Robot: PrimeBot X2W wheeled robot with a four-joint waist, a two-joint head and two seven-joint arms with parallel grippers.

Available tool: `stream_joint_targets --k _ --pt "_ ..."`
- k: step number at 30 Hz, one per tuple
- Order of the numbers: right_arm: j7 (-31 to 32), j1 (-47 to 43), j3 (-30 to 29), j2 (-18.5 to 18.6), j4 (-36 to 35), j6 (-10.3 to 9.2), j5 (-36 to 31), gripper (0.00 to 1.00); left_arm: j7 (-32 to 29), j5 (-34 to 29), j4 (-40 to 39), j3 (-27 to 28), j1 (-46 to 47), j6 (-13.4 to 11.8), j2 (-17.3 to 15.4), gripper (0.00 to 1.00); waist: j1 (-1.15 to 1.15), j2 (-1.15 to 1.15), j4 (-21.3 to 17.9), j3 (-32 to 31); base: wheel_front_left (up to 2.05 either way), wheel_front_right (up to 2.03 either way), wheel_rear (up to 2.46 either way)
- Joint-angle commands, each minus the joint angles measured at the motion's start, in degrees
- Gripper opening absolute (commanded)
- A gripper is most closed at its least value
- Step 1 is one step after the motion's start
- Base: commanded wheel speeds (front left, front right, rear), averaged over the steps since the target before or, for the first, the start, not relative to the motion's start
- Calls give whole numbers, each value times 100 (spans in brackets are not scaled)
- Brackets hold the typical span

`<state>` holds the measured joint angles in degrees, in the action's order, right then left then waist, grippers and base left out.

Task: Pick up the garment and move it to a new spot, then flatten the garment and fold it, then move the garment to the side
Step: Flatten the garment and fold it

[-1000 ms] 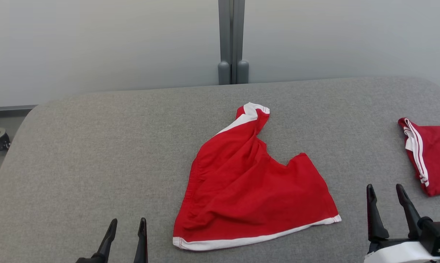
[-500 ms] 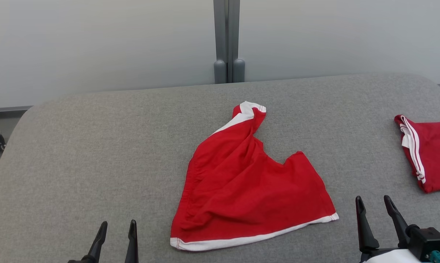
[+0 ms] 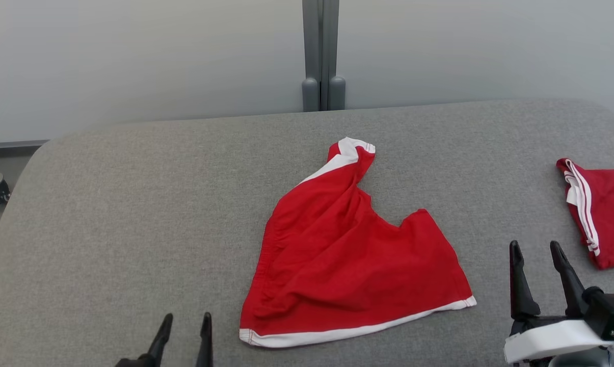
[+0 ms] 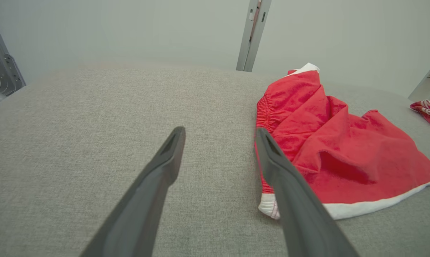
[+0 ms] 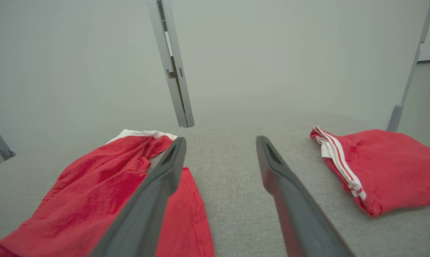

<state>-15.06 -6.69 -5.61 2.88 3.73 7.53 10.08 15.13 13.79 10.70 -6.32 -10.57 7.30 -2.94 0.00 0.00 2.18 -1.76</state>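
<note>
Left end effector [image 3: 187, 316] wide, empty, beside garment [image 3: 347, 260], right end effector [image 3: 535, 244] wide, empty, fingers pointing forward

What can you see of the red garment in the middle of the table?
The red garment looks like thin cloth shorts with white hem bands and a gathered waistband on its left edge. It lies wrinkled and unfolded on the grey table, one leg twisted toward the wall. The open left hand and right hand are apart from it.
</note>
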Motion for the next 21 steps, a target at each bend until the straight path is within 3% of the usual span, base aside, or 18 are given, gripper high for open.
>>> stream_joint_targets --k 1,3,7,13,21 --pt "-12 78 25 26 99 -9 -23 100 -87 -30 133 -127 157 19 -46 100 0 0 9 29 0 0 0" --pt "212 290 74 170 173 -11 -87 100 -470 62 289 -215 299 13 -108 100 0 0 14 60 0 0 0" --pt "1469 593 357 422 394 -7 -155 100 -1596 112 380 -513 509 15 -251 100 0 0 9 241 0 0 0" --pt "2892 955 977 790 976 -9 -307 100 -2658 272 285 -797 805 17 -326 100 0 0 57 631 0 0 0" --pt "3020 1284 1215 663 1662 -9 -215 100 -3060 422 143 -1079 993 17 -397 100 0 0 102 907 0 0 0"
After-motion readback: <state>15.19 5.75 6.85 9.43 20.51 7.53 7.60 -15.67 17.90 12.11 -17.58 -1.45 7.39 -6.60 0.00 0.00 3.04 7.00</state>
